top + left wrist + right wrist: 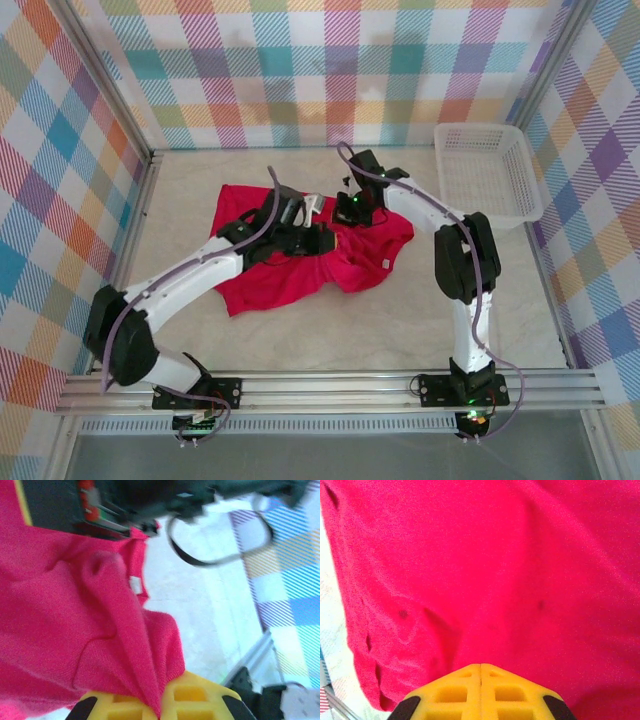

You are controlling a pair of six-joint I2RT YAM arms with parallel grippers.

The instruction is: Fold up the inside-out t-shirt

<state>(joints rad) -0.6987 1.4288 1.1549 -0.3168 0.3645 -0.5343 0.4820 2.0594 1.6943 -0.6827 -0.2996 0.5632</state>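
The red t-shirt (285, 280) lies crumpled in the middle of the desk (400, 330), left of the white basket (487, 170). The left pincer (161, 702) is clamped on a raised ridge of its cloth, near the white tag (134, 584). The right pincer (480, 669) is closed, its tips against the t-shirt. I cannot tell whether it pinches any cloth.

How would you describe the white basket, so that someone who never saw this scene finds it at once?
Start at the pale table with checked walls around it. In its far right corner stands the white mesh basket. It is white and open-topped, unlike the red t-shirt lying at the table's middle.
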